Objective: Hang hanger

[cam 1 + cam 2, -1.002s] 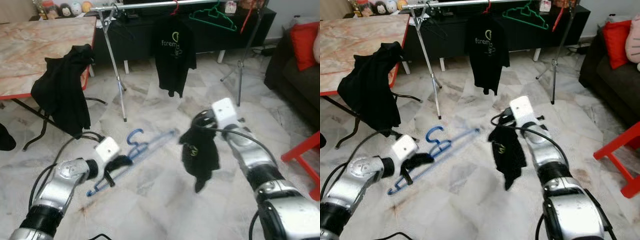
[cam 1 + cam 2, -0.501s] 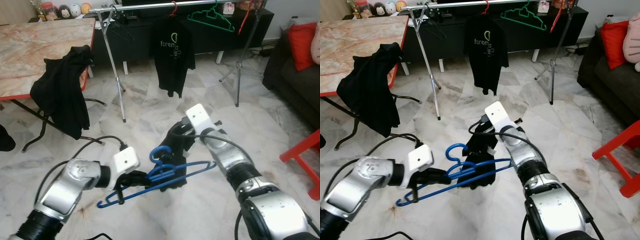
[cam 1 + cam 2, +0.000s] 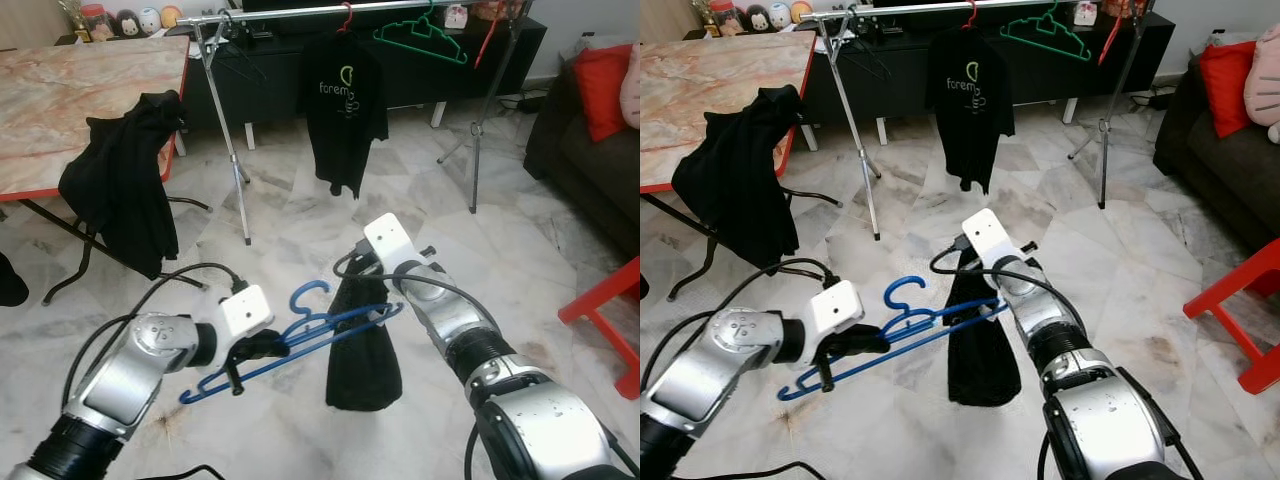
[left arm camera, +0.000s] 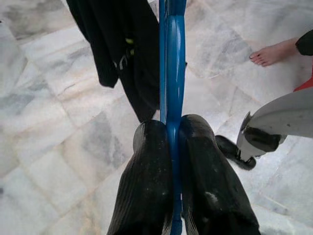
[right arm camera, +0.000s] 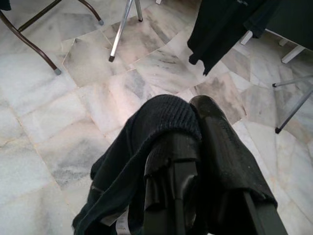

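Blue hanger (image 3: pixel 290 335): thin glossy plastic, curled hook at the top, long sloping bar; held in mid-air above the floor, between the 2 arms, its far end touching the black garment.
Left gripper (image 4: pixel 168 142): 2 matte black fingers (image 4: pixel 146 181) clenched on the blue hanger bar, pinching it from both sides.
Right gripper (image 5: pixel 193 137): fingers closed on the ribbed knit edge of the black garment, which folds over one fingertip.
Black garment (image 3: pixel 362 350): soft dark cloth hanging limp in a long narrow drape from the right gripper, lower edge above the tiles.
Floor (image 3: pixel 290 220): polished pale marble tiles with grey veining and some gloss.
Clothes rail (image 3: pixel 300 12): slim metal bar on splayed tripod legs, at the back of the room; a black T-shirt with a pale logo (image 3: pixel 345 100) hangs on it from a red hanger, a green hanger (image 3: pixel 425 35) beside it.
Table (image 3: pixel 70 90): on the left, marbled pinkish top with a red edge, another dark garment (image 3: pixel 125 185) slung over its corner.
Right side: dark sofa with a red cushion (image 3: pixel 610 85), red furniture frame (image 3: pixel 605 310) nearer.
Person: a bare foot (image 4: pixel 274 51) on the tiles, in the left wrist view.
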